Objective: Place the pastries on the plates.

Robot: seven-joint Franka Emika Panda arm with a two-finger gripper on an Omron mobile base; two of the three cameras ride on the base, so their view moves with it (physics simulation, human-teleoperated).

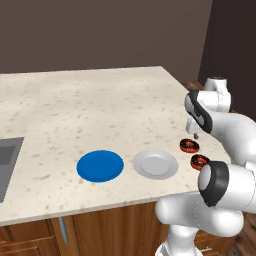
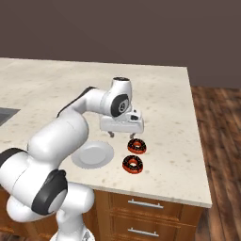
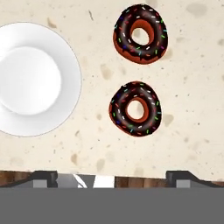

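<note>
I hold my claw (image 2: 121, 135) spread apart above the nearer doughnut (image 3: 135, 108) because both doughnuts lie on the desk (image 1: 90, 107) beside the white plate (image 3: 30, 78), unplated.

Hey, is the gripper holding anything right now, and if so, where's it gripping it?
Nothing is held. The gripper hangs open above the counter, and both doughnuts lie on it untouched.
</note>
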